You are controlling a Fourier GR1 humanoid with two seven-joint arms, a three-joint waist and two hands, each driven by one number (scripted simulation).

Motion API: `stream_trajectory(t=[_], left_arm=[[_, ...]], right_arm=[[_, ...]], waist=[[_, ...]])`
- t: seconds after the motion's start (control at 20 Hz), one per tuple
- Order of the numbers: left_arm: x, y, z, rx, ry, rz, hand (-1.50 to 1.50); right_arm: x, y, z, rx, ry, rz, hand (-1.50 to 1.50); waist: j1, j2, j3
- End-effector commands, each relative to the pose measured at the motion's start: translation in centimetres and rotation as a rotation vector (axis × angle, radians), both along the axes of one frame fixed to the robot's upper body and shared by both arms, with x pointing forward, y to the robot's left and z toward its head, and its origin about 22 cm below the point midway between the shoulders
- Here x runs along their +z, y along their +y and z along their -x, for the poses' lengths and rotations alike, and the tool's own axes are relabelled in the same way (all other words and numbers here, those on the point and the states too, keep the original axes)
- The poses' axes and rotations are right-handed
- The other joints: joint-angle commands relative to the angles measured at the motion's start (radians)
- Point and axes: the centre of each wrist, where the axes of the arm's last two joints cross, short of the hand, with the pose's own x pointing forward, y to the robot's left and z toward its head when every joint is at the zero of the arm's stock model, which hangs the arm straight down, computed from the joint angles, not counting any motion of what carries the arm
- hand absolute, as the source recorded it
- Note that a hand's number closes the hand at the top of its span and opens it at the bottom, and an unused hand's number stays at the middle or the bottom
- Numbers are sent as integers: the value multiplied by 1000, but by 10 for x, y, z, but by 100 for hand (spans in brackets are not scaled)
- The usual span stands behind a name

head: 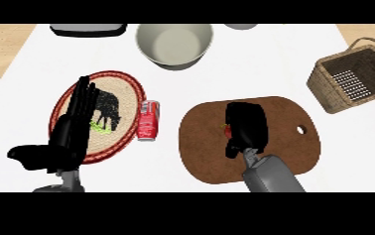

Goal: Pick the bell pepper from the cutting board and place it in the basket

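Note:
A brown cutting board [285,130] with a hole near its right edge lies at the lower middle of the white counter. My right hand [246,125] rests on top of it, fingers curled downward over the bell pepper [226,129]; only a small red sliver of the pepper shows at the hand's left side. The wicker basket [338,79] stands at the right edge of the counter, close to the board's upper right. My left hand [73,125] stays open at the lower left, fingers straight and pointing up.
A round woven mat [124,92] with a black animal picture lies behind the left hand. A red can [149,120] lies beside it. A grey bowl [174,44] stands at the back, with a dark tray [88,29] at the back left.

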Motion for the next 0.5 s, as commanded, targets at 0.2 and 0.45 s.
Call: stream_trajectory(t=[0.2,0.45], left_arm=[[5,-2,-4,-21,-27,-2,0],[8,-10,-7,-62,-45,-3,0]], right_arm=[[13,-54,-68,-559,96,-116,150],[51,-89,-108,-916,84,-228,150]], waist=[[28,43,7],[74,63,8]])
